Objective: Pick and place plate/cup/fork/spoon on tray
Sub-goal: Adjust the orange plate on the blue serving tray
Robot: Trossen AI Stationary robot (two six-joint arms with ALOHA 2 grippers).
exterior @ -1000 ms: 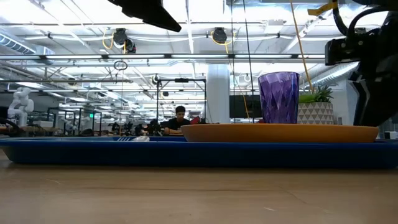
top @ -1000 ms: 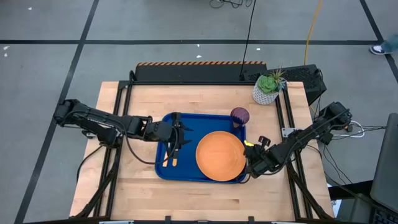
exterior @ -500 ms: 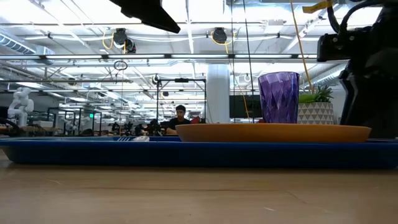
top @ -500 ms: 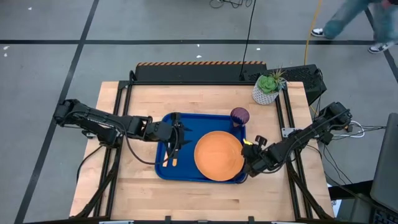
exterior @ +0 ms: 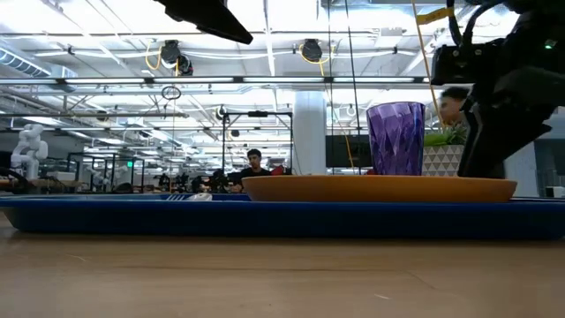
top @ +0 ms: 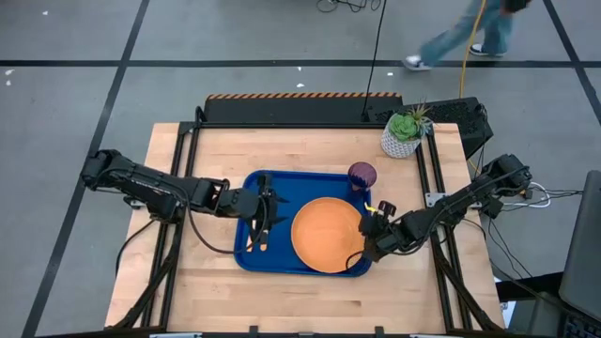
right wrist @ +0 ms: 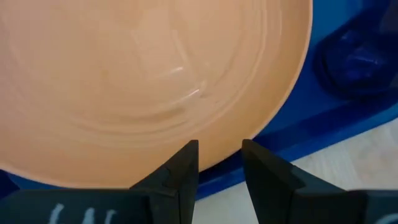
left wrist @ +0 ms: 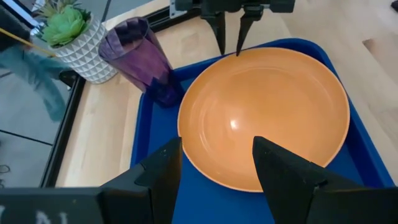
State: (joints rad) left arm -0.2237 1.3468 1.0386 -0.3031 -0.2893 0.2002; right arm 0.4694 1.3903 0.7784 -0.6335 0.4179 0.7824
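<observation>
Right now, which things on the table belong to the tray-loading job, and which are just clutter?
Job:
tray
plate
cup
fork and spoon, by the left tool; can't tell which is which

Clutter:
potted plant, off the tray at the far right corner

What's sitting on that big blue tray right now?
The blue tray holds the orange plate, the purple cup at its far corner, and orange-handled cutlery under the left gripper, partly hidden. What lies beneath the plate cannot be seen.
</observation>
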